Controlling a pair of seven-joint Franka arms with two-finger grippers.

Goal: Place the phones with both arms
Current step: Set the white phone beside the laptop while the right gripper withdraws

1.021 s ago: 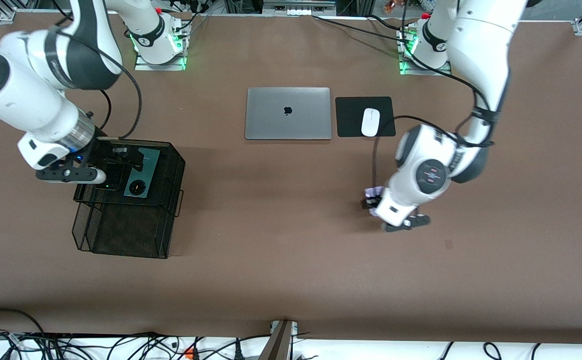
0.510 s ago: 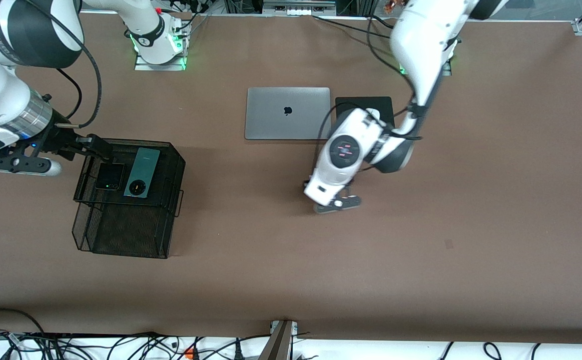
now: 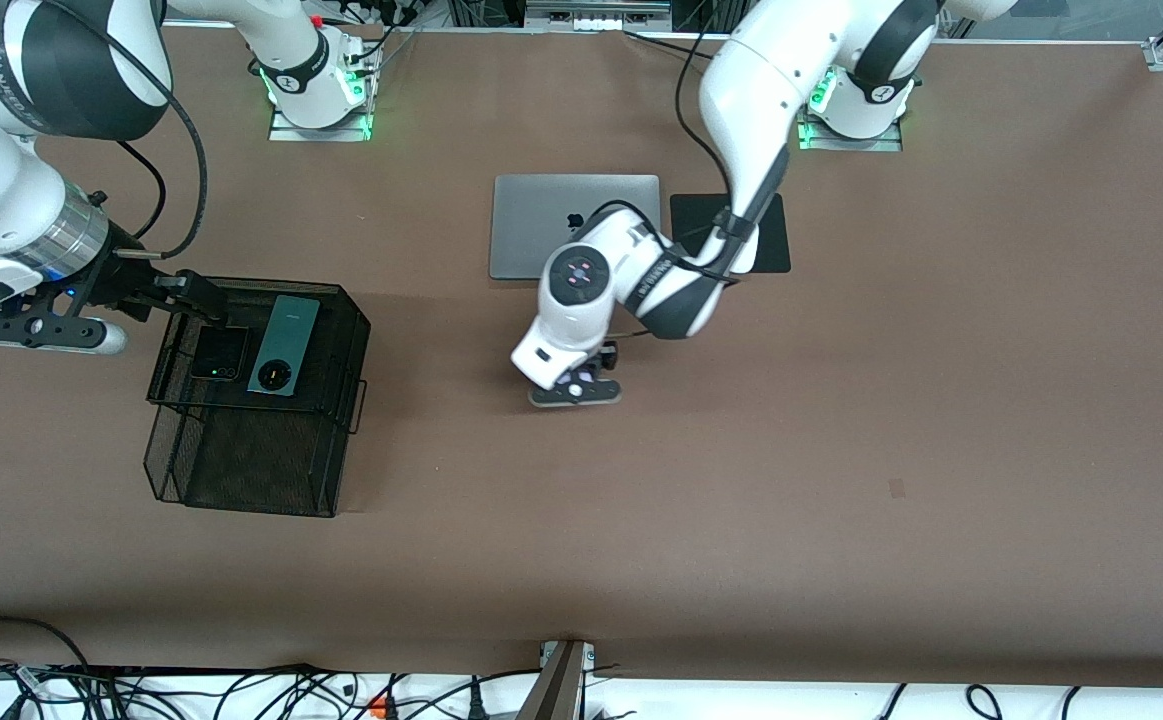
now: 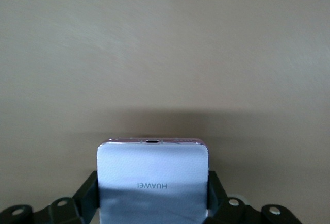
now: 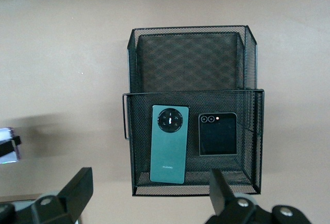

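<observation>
Since a second ago the left arm has swung from the left arm's end of the table toward the middle, carrying its load, while the right arm has drawn back off the basket. Starting at the right arm's end in the front view, the right gripper (image 3: pixel 196 296) hangs with its fingers spread wide and empty, high above the black mesh basket (image 3: pixel 341 400). On the basket's upper shelf lie two phones side by side: the small black phone (image 3: pixel 219 353) and the longer green phone (image 3: pixel 284 345), flat and not overlapping; the right wrist view shows both squarely on the shelf. Toward the middle, the left gripper (image 3: pixel 581 385) is over bare table, just in front of the grey laptop (image 3: pixel 531 225), its fingers clamped on the lilac-white phone (image 4: pixel 153 182) by its two side edges. So two phones look placed and the third is in transit, by my reading. What comes next is to set it down on the bare table. Between gripper and basket the brown table (image 3: pixel 641 520) is open; the shelf has little bare room left, and the right gripper is well clear of its rim.
</observation>
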